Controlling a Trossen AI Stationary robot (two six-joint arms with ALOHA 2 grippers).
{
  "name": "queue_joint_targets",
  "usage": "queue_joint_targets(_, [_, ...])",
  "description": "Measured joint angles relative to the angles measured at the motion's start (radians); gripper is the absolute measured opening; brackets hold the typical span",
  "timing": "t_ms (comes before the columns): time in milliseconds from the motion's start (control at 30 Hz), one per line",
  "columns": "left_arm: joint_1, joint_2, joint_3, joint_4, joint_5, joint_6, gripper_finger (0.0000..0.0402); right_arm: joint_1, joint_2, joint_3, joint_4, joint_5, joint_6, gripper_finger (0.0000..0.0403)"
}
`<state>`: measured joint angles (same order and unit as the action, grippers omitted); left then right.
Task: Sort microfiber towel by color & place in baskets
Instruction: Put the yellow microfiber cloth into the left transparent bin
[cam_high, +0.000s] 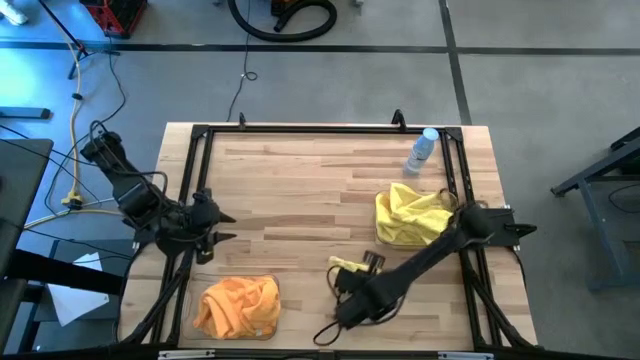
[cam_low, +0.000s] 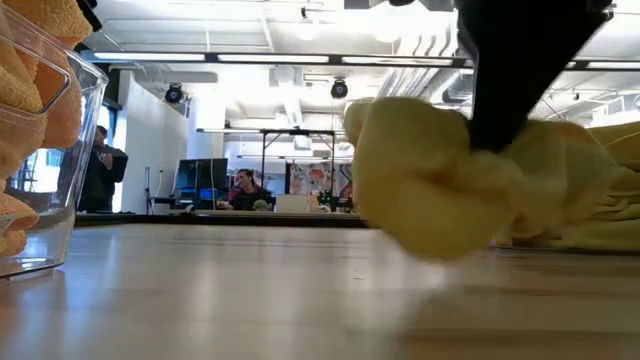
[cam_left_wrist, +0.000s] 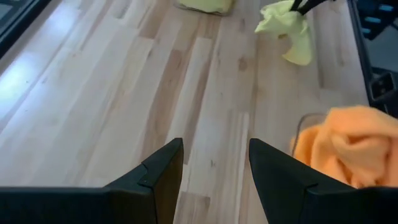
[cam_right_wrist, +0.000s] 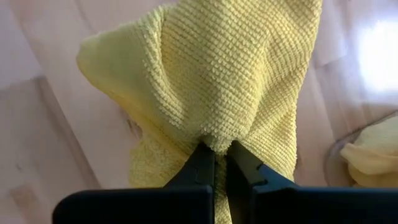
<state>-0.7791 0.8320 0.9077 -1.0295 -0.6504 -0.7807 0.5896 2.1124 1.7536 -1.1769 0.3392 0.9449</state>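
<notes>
High view: the right gripper (cam_high: 349, 266) is out over the middle of the wooden bench (cam_high: 300, 190), its jaws closed on a yellow towel (cam_high: 347, 265). The right wrist view shows the two dark fingers (cam_right_wrist: 202, 163) pinching a fold of that yellow cloth, which bunches up and spreads away from them. In the low view the towel (cam_low: 430, 175) hangs as a lump at the bench surface; whether it touches the wood cannot be told.

More yellow towels (cam_high: 410, 215) are heaped in the clear basket (cam_high: 380, 236) on the right side of the bench, just beside the right arm. A small clear bottle (cam_high: 423, 150) with a blue cap stands near the far right corner. Orange towels (cam_high: 238, 305) fill the other clear basket (cam_high: 270, 334) at the near left of the bench.

The left gripper (cam_high: 222, 227) waits at the left edge of the bench, its jaws open and holding nothing, with the orange-filled basket (cam_left_wrist: 300, 124) close by in the left wrist view.

Two people (cam_low: 100, 168) show in the room behind the bench.
</notes>
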Motion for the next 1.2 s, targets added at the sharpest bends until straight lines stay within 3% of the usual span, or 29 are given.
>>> queue_joint_targets(133, [0.047, 0.000, 0.000, 0.006, 0.002, 0.000, 0.0169, -0.005, -0.226, -0.210, 0.114, 0.079, 0.012, 0.0001])
queue_joint_targets(300, [0.118, 0.012, 0.000, 0.041, -0.043, 0.019, 0.0169, -0.008, -0.524, -0.407, 0.123, 0.133, 0.017, 0.0001])
queue_joint_targets(533, [0.236, 0.064, 0.000, 0.276, -0.058, 0.192, 0.0169, -0.015, -0.895, -0.579, -0.017, 0.143, 0.028, 0.0000])
queue_joint_targets(667, [0.317, 0.126, 0.000, 0.425, -0.035, 0.301, 0.0169, -0.061, -1.039, -0.652, -0.125, 0.078, 0.038, 0.0000])
queue_joint_targets(867, [0.455, 0.217, 0.000, 0.630, 0.040, 0.393, 0.0169, -0.171, -1.128, -0.775, -0.066, -0.068, -0.150, 0.0000])
queue_joint_targets(1200, [0.579, 0.288, 0.000, 0.766, 0.116, 0.365, 0.0169, -0.381, -1.064, -0.935, 0.234, -0.215, -0.443, 0.0000])
